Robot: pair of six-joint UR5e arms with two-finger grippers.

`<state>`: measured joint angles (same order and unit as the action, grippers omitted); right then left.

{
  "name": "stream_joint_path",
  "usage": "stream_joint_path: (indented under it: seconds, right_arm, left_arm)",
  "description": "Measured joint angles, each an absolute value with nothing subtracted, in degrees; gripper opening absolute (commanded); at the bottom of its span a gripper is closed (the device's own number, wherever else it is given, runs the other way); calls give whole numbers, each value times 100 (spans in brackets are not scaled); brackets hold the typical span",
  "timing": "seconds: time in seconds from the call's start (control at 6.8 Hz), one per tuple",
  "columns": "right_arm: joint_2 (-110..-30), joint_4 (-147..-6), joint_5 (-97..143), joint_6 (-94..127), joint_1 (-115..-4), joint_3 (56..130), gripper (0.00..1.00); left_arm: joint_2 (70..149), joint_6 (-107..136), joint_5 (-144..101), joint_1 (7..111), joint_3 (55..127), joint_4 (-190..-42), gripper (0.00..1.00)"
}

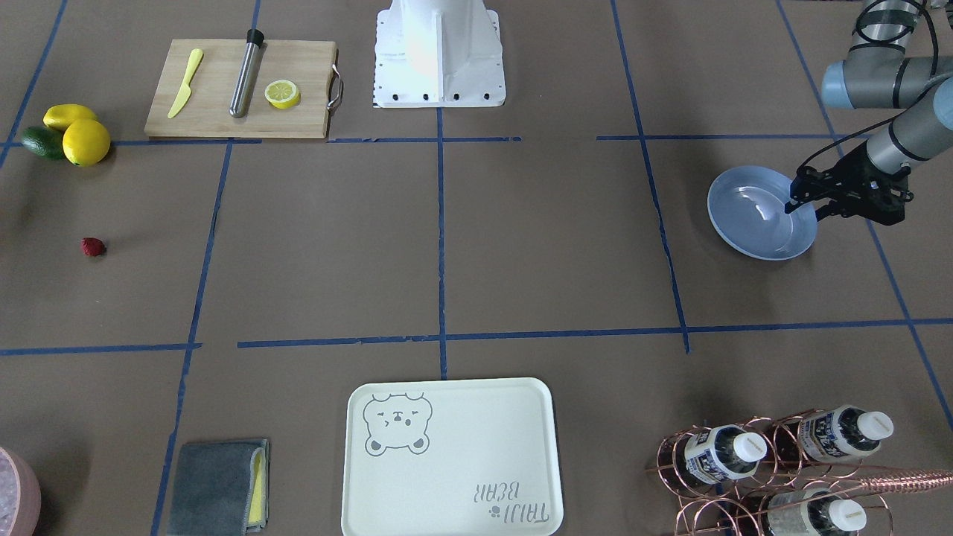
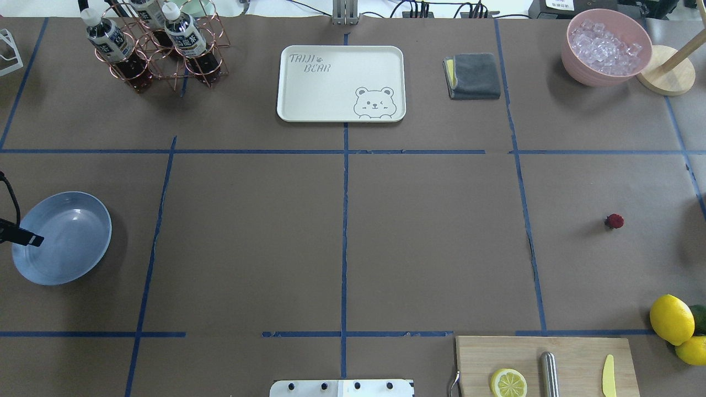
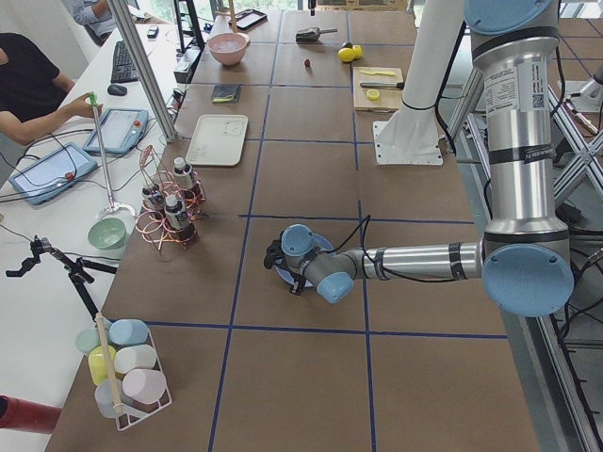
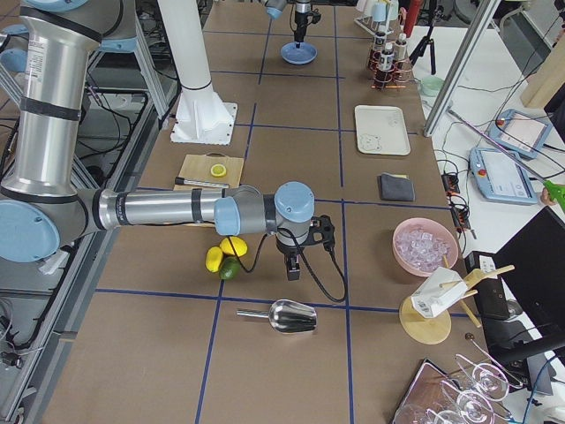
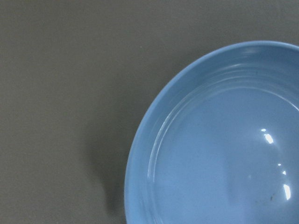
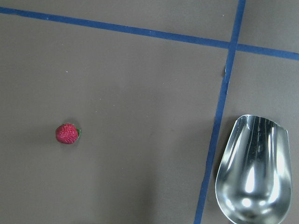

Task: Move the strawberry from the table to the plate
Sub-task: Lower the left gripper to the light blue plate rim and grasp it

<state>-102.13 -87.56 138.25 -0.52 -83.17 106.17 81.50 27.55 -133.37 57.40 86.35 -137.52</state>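
A glossy light-blue plate (image 5: 219, 154) fills the lower right of the left wrist-mounted view, cut off by the right and bottom edges, its curved rim sweeping from the top right down to the bottom centre. Faint concentric rings line the sloping wall inside the rim, and a few small white glints sit on the smooth floor of the plate toward the right edge, with a tiny dark speck below them. The plain brown table (image 5: 65, 79) takes up the rest of the view, darkened by a soft shadow just beside the plate's lower left rim.
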Motion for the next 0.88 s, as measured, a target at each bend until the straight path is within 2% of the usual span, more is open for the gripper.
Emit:
stream_joint_path:
  seconds: [0.29,0.44,0.59,0.88]
  right_arm:
    - [-10213,-8760,13825,-51,-8315,10620,100]
    - [-10213,-8757,13825,-49,-8315,10623,100]
    - [-10213,-8755,13825,-49,-8315,10624,100]
    - [-10213,-8754,13825,-45,-8315,10628,100]
  left_arm:
    - [8150,2808,-13333,5740,8600,-13726,36]
    - [8148,2816,-13333,5739,8598,-13724,22]
    - [8148,2822,-13333,5739,8596,-13726,0]
    - [8147,2967,-13357,5744,8670,-13735,0]
